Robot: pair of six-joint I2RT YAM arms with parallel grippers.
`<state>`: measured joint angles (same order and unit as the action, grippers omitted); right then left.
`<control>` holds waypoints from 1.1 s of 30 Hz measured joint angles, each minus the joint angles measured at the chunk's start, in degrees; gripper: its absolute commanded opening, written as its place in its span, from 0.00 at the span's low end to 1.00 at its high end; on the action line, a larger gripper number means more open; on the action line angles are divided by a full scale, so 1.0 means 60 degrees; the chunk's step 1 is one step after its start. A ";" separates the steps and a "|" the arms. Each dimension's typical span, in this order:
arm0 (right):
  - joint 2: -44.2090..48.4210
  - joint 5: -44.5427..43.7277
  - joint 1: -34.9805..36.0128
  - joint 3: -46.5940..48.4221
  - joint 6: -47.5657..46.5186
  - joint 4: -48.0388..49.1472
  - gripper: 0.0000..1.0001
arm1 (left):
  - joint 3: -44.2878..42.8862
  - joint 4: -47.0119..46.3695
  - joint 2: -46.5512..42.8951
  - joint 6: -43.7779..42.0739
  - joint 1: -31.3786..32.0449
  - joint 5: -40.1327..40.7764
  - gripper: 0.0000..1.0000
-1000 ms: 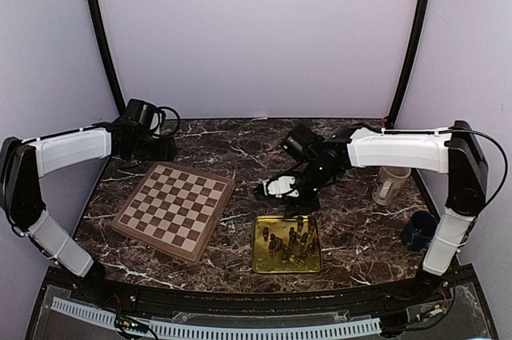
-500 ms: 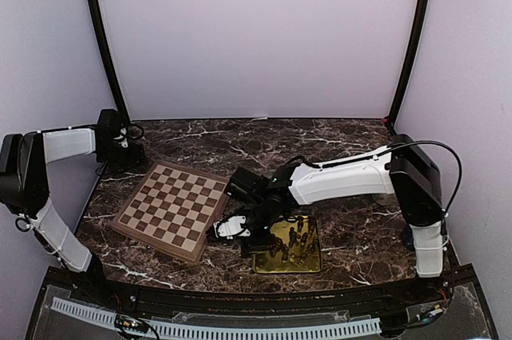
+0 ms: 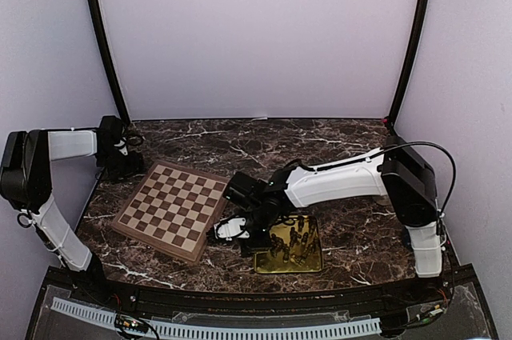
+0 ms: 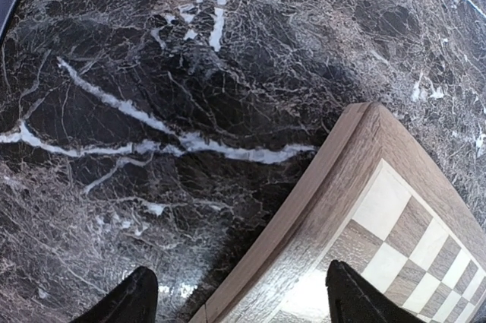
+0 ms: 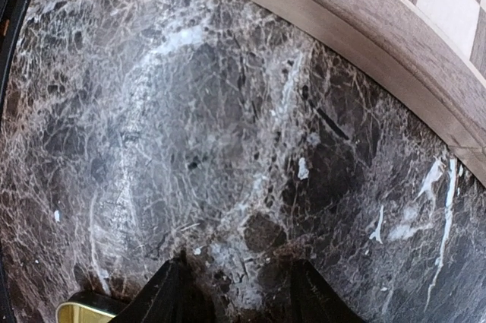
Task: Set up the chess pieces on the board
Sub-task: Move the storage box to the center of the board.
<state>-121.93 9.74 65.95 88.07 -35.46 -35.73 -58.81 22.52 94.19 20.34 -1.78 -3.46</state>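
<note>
right pincer (image 5: pixel 239 292) spread, empty, between board (image 3: pixel 172 208) and tray (image 3: pixel 288 270); we judged: close on the tray's edge. left pincer (image 4: pixel 243 296) spread.

Table (image 3: pixel 344 148) was dark marble-look stone with white veins, polished, with some glare patches. Board (image 3: pixel 172 208) was wood: light and dark squares, brown border with visible grain, smooth satin finish, slight sheen at one edge. Tray (image 3: pixel 314 265) was gold metal, shiny and mirror-like. Chess pieces (image 3: pixel 292 242) were dark, material not tellable at this size. Arm shells (image 3: pixel 336 184) were smooth white plastic, joints matt black. Left gripper (image 4: pixel 237 304) fingers (image 4: pixel 133 302) were black, matt, plastic-looking; right gripper (image 5: pixel 247 296) fingers (image 5: pixel 178 296) the same. Back wall (image 3: pixel 256 36) was pale lilac, matt, flat
</note>
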 measured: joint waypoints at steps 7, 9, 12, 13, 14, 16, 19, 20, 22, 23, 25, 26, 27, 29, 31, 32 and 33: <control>0.0670 -0.0222 -0.0368 -0.0958 0.0080 0.0033 0.47 | 0.0007 0.0295 -0.0011 0.0149 -0.0029 0.0342 0.78; 0.0943 -0.0310 -0.0557 -0.1344 0.0127 0.0029 0.46 | 0.0007 0.0350 -0.0040 0.0175 -0.0087 0.0492 0.77; 0.1406 -0.0426 -0.0852 -0.1978 0.0248 0.0040 0.46 | 0.0029 0.0419 -0.0124 0.0208 -0.0295 0.0605 0.75; 0.1559 -0.0477 -0.0933 -0.2182 0.0291 0.0029 0.46 | 0.0058 0.0419 -0.0168 0.0222 -0.0401 0.0605 0.74; 0.1708 -0.0546 -0.1009 -0.2379 0.0324 0.0022 0.46 | 0.0087 0.0437 -0.0208 0.0222 -0.0514 0.0605 0.72; 0.1953 -0.0619 -0.1100 -0.2674 0.0441 0.0022 0.46 | 0.0113 0.0466 -0.0240 0.0222 -0.0674 0.0605 0.68; 0.2346 -0.0692 -0.1209 -0.3126 0.0583 0.0036 0.49 | 0.0149 0.0492 -0.0240 0.0208 -0.0838 0.0663 0.59; 0.2550 -0.0674 -0.1249 -0.3293 0.0630 0.0025 0.50 | 0.0164 0.0492 -0.0240 0.0208 -0.0849 0.0674 0.55; 0.2914 -0.0590 -0.1290 -0.3461 0.0707 -0.0026 0.52 | 0.0208 0.0510 -0.0240 0.0222 -0.0856 0.0696 0.43; 0.3111 -0.0503 -0.1319 -0.3497 0.0718 -0.0040 0.52 | 0.0222 0.0525 -0.0233 0.0204 -0.0856 0.0678 0.37; 0.3523 -0.0262 -0.1399 -0.3497 0.0718 -0.0015 0.53 | 0.0244 0.0535 -0.0182 0.0211 -0.0856 0.0583 0.25; 0.3745 -0.0153 -0.1446 -0.3497 0.0714 0.0018 0.53 | 0.0244 0.0546 -0.0106 0.0186 -0.0856 0.0517 0.21; 0.3912 -0.0087 -0.1472 -0.3497 0.0714 0.0040 0.53 | 0.0248 0.0561 -0.0007 0.0149 -0.0856 0.0430 0.18; 0.4164 -0.0047 -0.1523 -0.3497 0.0710 0.0127 0.53 | 0.0270 0.0572 0.0204 0.0102 -0.0852 0.0280 0.13; 0.4237 -0.0044 -0.1563 -0.3497 0.0710 0.0233 0.53 | 0.0339 0.0583 0.0342 0.0076 -0.0852 0.0131 0.11; 0.4237 -0.0044 -0.1581 -0.3497 0.0710 0.0266 0.53 | 0.0408 0.0583 0.0386 0.0044 -0.0845 0.0036 0.11; 0.4237 -0.0044 -0.1603 -0.3504 0.0710 0.0280 0.53 | 0.0466 0.0590 0.0415 0.0029 -0.0820 -0.0055 0.10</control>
<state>-96.51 9.47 56.34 67.05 -31.20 -34.04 -56.01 26.06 96.68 20.51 -6.70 -3.79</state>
